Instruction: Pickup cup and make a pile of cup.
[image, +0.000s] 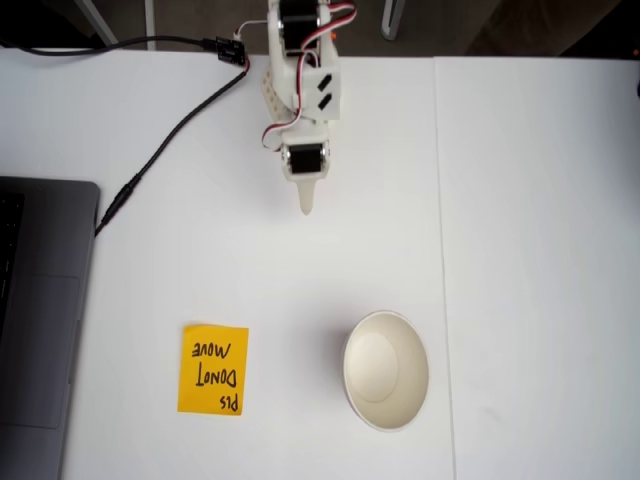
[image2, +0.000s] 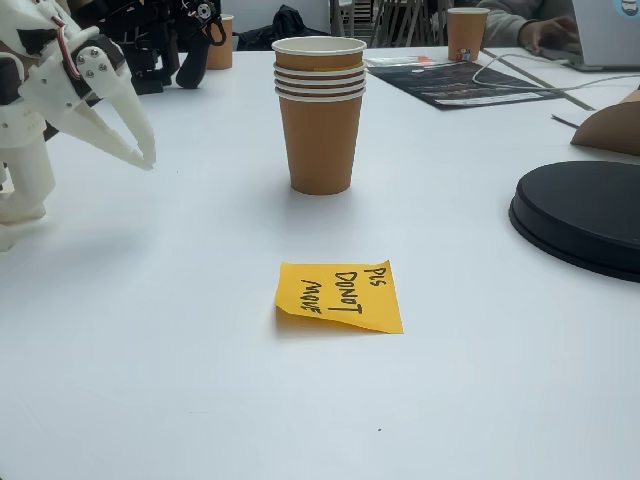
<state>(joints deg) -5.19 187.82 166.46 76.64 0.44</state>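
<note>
Pile of cups (image2: 320, 110) stands upright on the white table (image: 530, 250), several rims nested at the top, brown walls, off-white inside; seen from above (image: 386, 370) it reads as one cup. Gripper (image2: 148, 158) is down at the table top at the left of the side fixed view, fingers together, empty, well apart from the pile; from above its tip (image: 307, 207) points toward the near edge. Orange sticky note (image2: 340, 296) reading "PLS DONOT MOVE" lies flat, near side of the pile. Laptop (image: 40, 320) at left edge, black cable (image: 165, 140) running past it. Black round disc (image2: 585, 215) at right. Open table between gripper and pile.
</note>
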